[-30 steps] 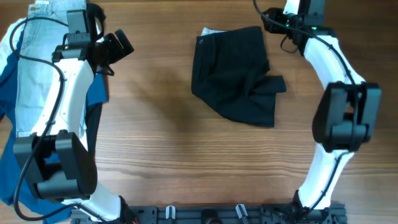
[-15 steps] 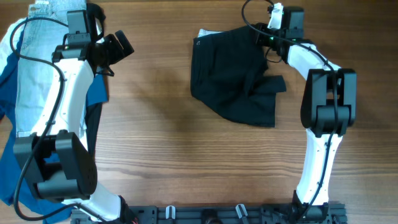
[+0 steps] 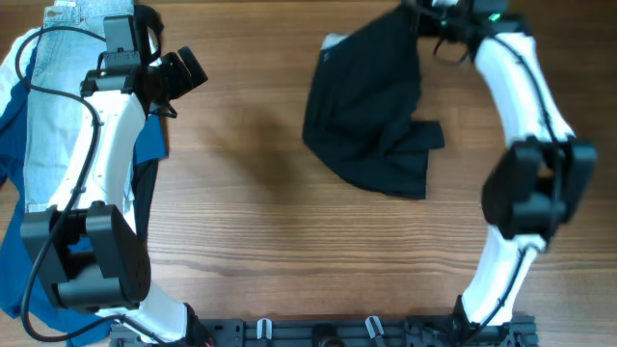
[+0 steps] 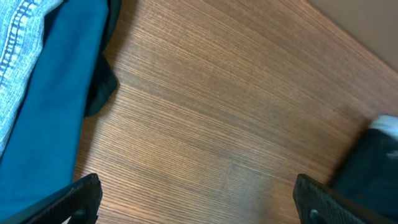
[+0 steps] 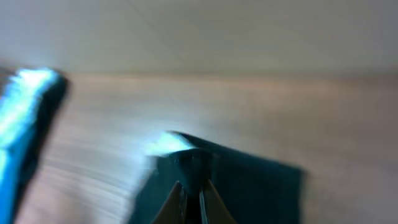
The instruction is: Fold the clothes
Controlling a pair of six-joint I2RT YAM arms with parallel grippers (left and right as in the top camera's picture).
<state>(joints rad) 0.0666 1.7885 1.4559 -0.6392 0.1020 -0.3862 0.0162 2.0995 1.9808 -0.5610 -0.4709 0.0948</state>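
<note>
Right gripper (image 5: 191, 177): jaws clenched, with a fold of the black shorts (image 3: 371, 116) pinched between the tips. The wrist view is blurred, so the only fabric detail is a pale patch just beside the pinch. In the overhead view this gripper sits at the far edge of the table (image 3: 241, 202), right of centre, and the upper right corner of the shorts is drawn up to it. The rest of the shorts spreads from there toward the near side, crumpled, with one leg flap sticking out to the right. Pale waistband lining shows at the upper left corner.

Left gripper (image 4: 196, 199): released, fingers (image 4: 81, 194) wide apart, only bare wood between them. It is over the left part of the table, well apart from the black shorts, which just enter its wrist view at the right edge. To its left, light-blue denim shorts (image 3: 58, 116) lie over a royal-blue garment (image 4: 56, 112)
</note>
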